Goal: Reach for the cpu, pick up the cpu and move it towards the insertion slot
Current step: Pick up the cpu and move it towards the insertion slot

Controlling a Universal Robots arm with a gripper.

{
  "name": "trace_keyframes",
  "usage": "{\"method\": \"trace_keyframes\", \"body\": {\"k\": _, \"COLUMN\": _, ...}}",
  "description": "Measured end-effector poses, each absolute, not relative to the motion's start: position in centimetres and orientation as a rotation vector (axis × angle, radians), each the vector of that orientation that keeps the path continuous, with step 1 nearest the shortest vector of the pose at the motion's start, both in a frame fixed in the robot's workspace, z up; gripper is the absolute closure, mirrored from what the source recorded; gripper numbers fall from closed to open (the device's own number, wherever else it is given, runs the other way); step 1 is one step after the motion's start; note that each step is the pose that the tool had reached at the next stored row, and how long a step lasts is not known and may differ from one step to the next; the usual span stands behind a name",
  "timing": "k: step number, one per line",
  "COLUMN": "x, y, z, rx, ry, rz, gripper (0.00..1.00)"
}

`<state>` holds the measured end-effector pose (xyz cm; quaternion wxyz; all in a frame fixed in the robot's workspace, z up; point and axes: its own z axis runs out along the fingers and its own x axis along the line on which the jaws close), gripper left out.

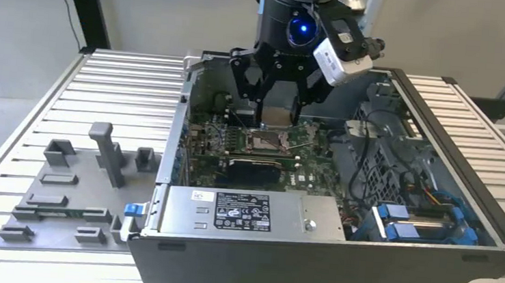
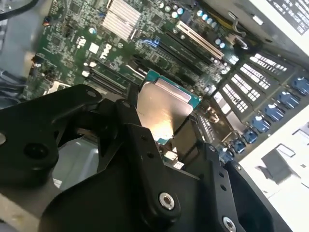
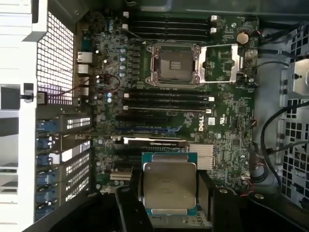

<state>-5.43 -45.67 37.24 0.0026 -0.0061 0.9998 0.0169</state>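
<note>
The cpu (image 3: 170,186) is a thin square chip with a silver-grey top and a green rim. My gripper (image 3: 169,195) is shut on it, one black finger (image 3: 129,203) on each side. The second wrist view shows the cpu (image 2: 161,108) tilted between the fingers (image 2: 145,145), above the green motherboard. In the exterior view the gripper (image 1: 278,113) hangs inside the open computer case, holding the cpu (image 1: 278,118) just above and behind the insertion slot (image 1: 265,140). The insertion slot (image 3: 174,64) has a silver frame and a dark centre, and its cover plate (image 3: 219,63) is swung open beside it.
The grey case (image 1: 473,133) has its walls around the board. A power supply (image 1: 246,213) sits at the front, with cables and blue drive bays (image 1: 419,225) on the exterior view's right. A grey fixture plate (image 1: 75,188) with upright blocks lies on the slatted table (image 1: 129,83) to the exterior view's left.
</note>
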Motion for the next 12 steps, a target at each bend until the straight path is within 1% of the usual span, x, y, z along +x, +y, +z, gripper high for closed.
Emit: {"method": "trace_keyframes", "body": {"k": 12, "x": -4.33, "y": -45.29, "z": 37.22, "rx": -0.015, "ry": 3.136, "rz": 0.052, "gripper": 1.0}}
